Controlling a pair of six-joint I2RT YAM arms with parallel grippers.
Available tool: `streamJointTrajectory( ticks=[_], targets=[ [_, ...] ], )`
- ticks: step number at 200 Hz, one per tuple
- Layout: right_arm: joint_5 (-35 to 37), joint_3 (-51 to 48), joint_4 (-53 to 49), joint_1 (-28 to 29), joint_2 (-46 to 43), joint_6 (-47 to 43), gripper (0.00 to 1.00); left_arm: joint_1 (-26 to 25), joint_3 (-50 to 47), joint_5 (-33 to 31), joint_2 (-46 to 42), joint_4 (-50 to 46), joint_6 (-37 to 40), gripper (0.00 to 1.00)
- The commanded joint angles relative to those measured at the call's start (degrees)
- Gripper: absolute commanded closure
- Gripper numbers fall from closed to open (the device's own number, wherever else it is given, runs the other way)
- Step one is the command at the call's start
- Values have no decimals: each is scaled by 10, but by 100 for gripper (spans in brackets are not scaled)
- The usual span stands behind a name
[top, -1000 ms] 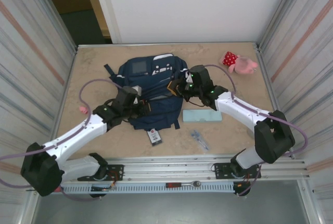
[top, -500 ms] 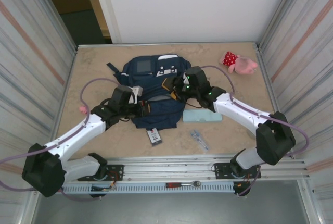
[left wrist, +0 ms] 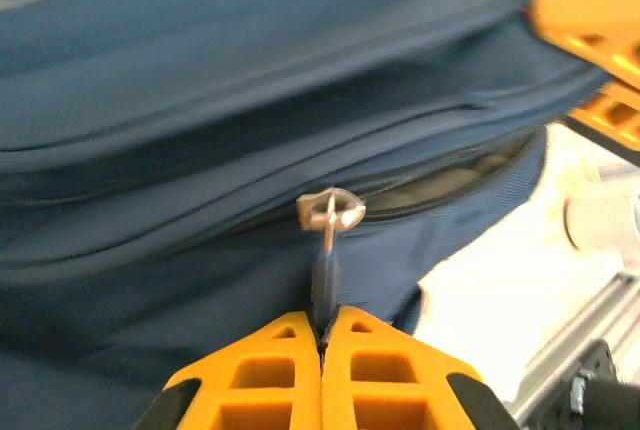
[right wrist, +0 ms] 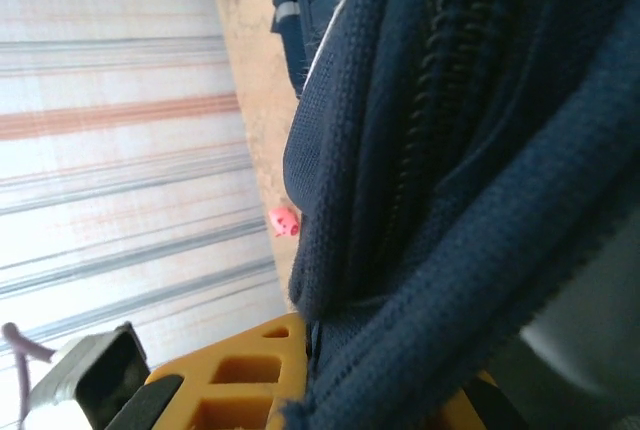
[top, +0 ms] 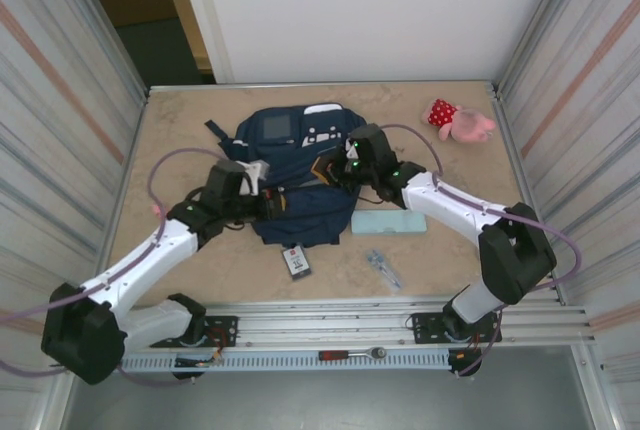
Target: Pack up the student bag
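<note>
Since a second ago the student bag (top: 305, 218), central on the table (top: 440, 260), is bunched shorter and the right claw (top: 335, 165) is carried leftward over it. Opening the zip is judged the step in hand: the left claw (left wrist: 322, 325) is shut on the zip pull (left wrist: 325, 270) and the right is pinched shut on bag fabric, so a steady pull along the teeth is called for. Both grips are shown by the wrist views; the teal case (top: 388, 222) and plush toy (top: 460, 120) are given from above.

Ctr of table (top: 180, 125) blocked by student bag (top: 300, 175); far-left corner bare, passable; plush toy (top: 460, 120) far right.
</note>
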Motion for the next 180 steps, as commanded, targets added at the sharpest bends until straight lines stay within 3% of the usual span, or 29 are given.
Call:
streamJointTrajectory(
  ticks=[1, 44, 61, 72, 86, 96, 112, 149, 180],
  targets=[
    [-61, 57, -87, -41, -23, -110, 100, 78, -11, 6, -27, -34, 41, 100],
    [-203, 114, -165, -105, -18, -175, 100, 164, 0, 34, -4, -48, 122, 100],
    [-209, 126, -191, -126, -17, -190, 100, 165, 12, 50, 19, -37, 146, 100],
    [-206, 127, -189, -131, -18, -188, 100, 165, 22, 101, 32, -24, 154, 100],
    [-208, 130, -177, -130, -17, -180, 100, 155, 25, 170, 41, 6, 152, 82],
    [-211, 131, -165, -129, -14, -172, 100, 130, 25, 181, 42, 18, 163, 65],
    [-214, 136, -154, -127, -11, -165, 100, 81, 18, 189, 46, 39, 182, 53],
    [-214, 170, -153, -117, -2, -161, 100, 0, 1, 198, 87, 75, 166, 37],
    [-216, 187, -153, -112, 4, -159, 100, -13, -17, 172, 106, 133, 125, 31]
  ],
)
